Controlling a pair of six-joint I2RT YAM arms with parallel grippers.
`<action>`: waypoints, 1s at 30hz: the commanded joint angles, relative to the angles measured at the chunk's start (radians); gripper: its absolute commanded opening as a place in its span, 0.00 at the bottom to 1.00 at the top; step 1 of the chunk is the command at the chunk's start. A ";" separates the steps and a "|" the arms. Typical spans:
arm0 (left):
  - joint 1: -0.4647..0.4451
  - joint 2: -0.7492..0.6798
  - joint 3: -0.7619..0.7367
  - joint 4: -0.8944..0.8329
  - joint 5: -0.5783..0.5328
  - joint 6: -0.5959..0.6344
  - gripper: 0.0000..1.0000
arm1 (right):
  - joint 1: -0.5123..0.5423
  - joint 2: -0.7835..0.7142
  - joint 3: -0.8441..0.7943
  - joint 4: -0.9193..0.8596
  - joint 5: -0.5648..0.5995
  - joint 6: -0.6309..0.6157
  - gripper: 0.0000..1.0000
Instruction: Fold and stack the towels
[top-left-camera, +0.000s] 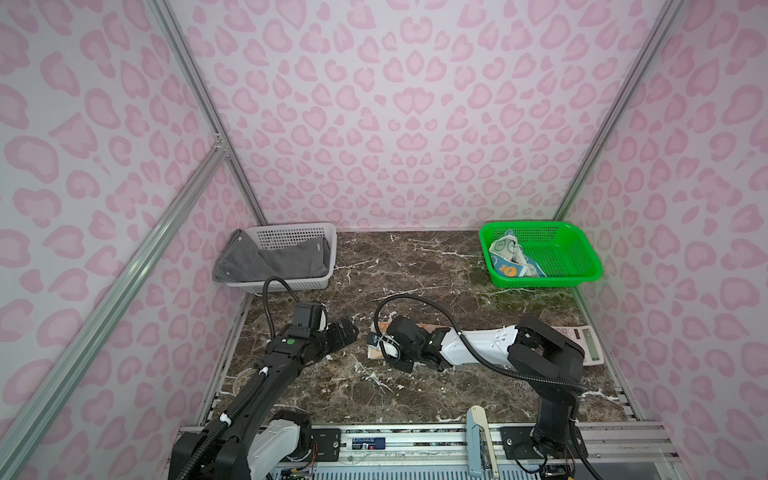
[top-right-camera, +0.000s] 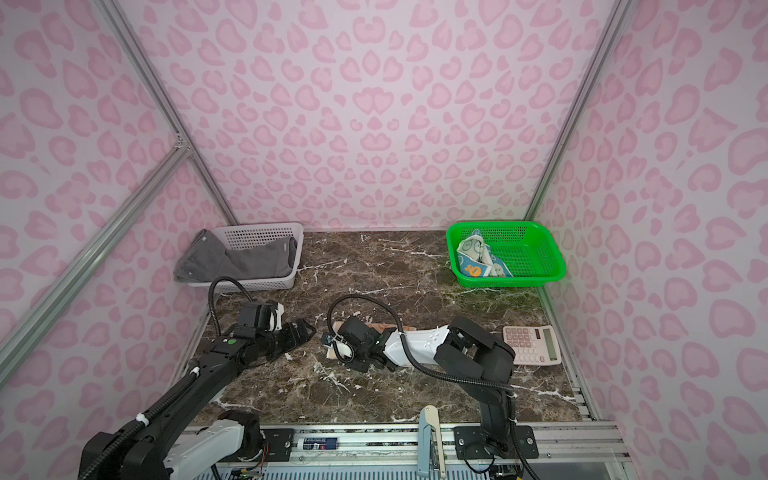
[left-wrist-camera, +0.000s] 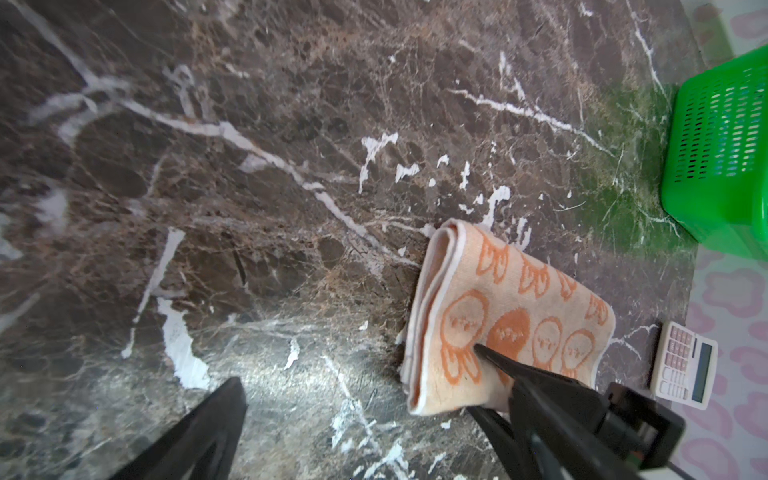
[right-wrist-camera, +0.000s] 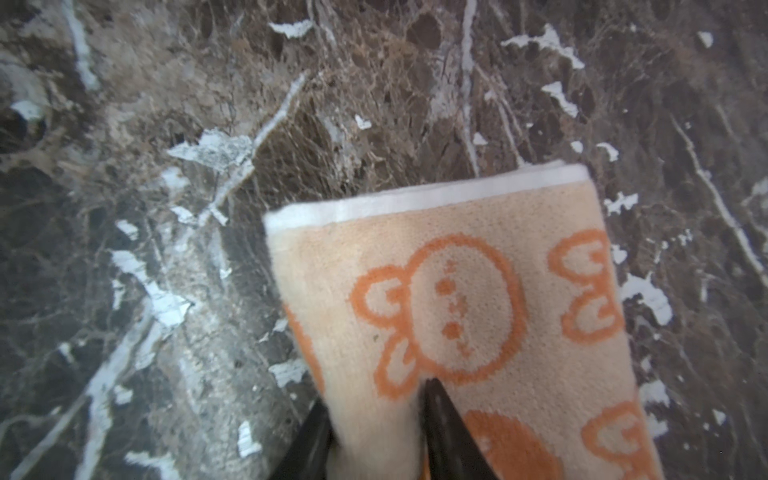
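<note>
While the folded orange towel (left-wrist-camera: 519, 299) is clamped by the right gripper (right-wrist-camera: 376, 403), with the left gripper (top-left-camera: 348, 331) spread apart, the far-left grey towel (top-left-camera: 266, 259) and far-right blue towel (top-left-camera: 509, 257) are judged yet to be folded and stacked.

Soft even light; right wrist view blurred, top views bowed at edges.

Robot test booth: patterned panels (top-left-camera: 415, 124), aluminium framing (top-left-camera: 193, 83).

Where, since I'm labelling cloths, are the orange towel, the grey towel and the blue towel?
orange towel (left-wrist-camera: 511, 291): left wrist view, printed top face.
grey towel (top-left-camera: 270, 261): in a top view, middle of the cloth.
blue towel (top-left-camera: 507, 254): in a top view, its crumpled upper part.
</note>
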 joint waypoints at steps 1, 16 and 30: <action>-0.003 0.026 -0.034 0.128 0.080 -0.063 1.00 | -0.023 0.004 -0.043 -0.095 -0.051 0.026 0.20; -0.095 0.248 -0.066 0.459 0.219 -0.254 0.99 | -0.100 -0.076 -0.189 0.279 -0.271 0.193 0.00; -0.205 0.444 -0.048 0.634 0.233 -0.377 0.87 | -0.127 -0.097 -0.236 0.397 -0.302 0.233 0.00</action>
